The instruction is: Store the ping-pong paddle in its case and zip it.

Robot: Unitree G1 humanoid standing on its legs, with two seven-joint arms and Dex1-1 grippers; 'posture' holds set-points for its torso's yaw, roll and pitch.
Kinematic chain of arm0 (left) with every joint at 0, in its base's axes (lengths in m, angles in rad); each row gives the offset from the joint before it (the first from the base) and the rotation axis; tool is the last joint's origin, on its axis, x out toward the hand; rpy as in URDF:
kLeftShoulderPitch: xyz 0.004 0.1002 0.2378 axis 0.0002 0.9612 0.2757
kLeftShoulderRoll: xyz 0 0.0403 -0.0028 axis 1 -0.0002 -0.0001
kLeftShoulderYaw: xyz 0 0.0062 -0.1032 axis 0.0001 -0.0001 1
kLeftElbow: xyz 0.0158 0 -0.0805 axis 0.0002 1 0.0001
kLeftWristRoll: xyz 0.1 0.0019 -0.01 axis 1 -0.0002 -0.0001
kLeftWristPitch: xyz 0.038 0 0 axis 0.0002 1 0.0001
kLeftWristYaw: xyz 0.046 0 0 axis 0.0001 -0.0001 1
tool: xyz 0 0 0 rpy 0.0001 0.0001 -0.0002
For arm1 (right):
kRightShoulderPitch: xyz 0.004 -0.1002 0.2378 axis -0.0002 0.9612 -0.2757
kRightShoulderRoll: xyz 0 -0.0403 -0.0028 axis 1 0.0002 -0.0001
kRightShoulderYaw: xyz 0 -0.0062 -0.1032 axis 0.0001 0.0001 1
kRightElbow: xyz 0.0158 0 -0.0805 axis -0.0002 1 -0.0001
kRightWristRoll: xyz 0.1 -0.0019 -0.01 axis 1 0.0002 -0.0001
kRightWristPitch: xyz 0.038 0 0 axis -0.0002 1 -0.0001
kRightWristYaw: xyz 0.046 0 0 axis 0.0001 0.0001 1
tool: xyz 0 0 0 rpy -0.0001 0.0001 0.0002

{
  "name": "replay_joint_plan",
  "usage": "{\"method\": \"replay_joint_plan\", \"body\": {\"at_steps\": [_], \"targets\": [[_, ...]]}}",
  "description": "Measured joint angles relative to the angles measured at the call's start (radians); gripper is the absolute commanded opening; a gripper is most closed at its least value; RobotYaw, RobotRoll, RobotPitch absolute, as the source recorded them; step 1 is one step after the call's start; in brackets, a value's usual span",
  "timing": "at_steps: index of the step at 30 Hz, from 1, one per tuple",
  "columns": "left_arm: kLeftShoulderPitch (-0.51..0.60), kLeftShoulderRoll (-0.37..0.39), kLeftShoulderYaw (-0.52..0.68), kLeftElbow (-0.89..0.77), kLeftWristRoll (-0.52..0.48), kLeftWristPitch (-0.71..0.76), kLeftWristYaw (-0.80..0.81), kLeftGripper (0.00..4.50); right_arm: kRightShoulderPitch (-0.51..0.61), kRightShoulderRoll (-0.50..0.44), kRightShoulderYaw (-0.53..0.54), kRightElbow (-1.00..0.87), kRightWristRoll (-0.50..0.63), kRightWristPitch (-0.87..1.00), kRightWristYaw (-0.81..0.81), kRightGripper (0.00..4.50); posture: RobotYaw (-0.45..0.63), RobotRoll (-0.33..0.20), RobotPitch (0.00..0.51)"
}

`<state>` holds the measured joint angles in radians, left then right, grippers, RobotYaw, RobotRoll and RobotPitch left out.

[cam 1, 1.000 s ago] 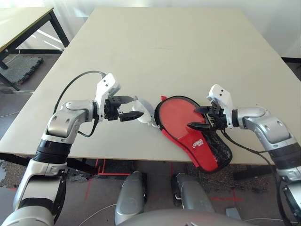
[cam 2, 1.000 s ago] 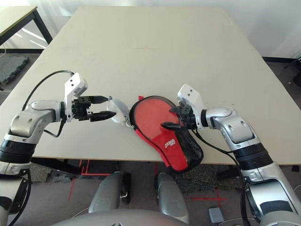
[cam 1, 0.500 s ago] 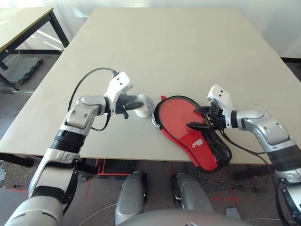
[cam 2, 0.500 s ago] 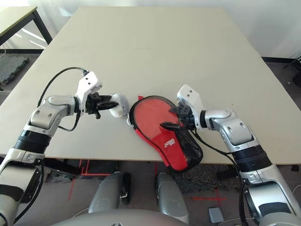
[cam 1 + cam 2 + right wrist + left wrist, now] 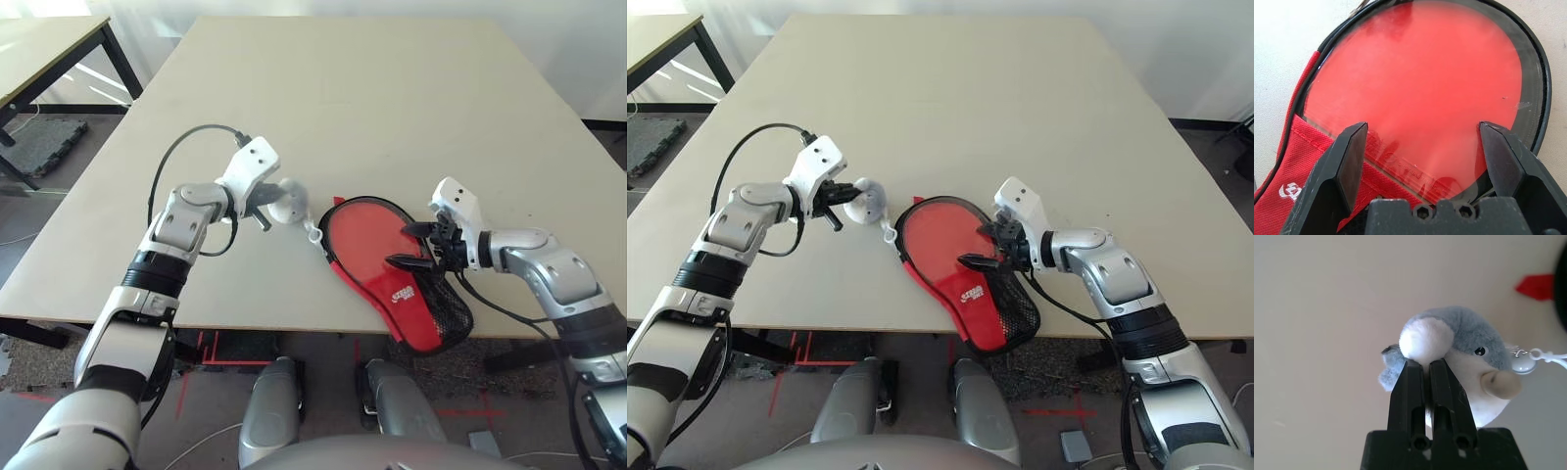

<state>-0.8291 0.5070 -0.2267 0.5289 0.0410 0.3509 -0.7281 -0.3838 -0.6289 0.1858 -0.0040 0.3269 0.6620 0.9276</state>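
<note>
Left end effector pinching a plush toy, right one gaping over the paddle in its case.

The left end effector is gripping the grey-and-white plush toy with its fingers squeezed tight together, holding it just beside the case. The ping-pong paddle is lying face-up inside the closed case near the table front edge, the case tail hanging over that edge. The right end effector is hovering with fingers spread wide over the red face, gripping nothing.
</note>
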Motion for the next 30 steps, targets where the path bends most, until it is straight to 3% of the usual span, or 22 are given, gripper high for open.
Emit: {"method": "replay_joint_plan", "body": {"at_steps": [12,19,26,30], "targets": [[-0.215,-0.073,-0.058,0.370,0.135,-0.227,0.026,0.01,0.012,0.013,-0.002,-0.011,-0.021,-0.010,-0.007,4.50,0.06,0.000,0.119],[-0.349,-0.171,-0.068,0.612,0.200,-0.354,0.113,0.01,0.035,0.015,-0.013,-0.043,-0.020,-0.001,-0.022,4.50,0.04,0.000,0.125],[-0.410,-0.264,-0.062,0.710,0.226,-0.442,0.228,0.01,0.052,0.015,-0.026,-0.071,-0.017,0.012,-0.030,4.50,0.02,0.000,0.123],[-0.429,-0.323,0.002,0.711,0.189,-0.483,0.202,0.01,0.061,0.015,-0.039,-0.078,-0.017,0.020,-0.034,4.50,0.02,0.000,0.120]]}}
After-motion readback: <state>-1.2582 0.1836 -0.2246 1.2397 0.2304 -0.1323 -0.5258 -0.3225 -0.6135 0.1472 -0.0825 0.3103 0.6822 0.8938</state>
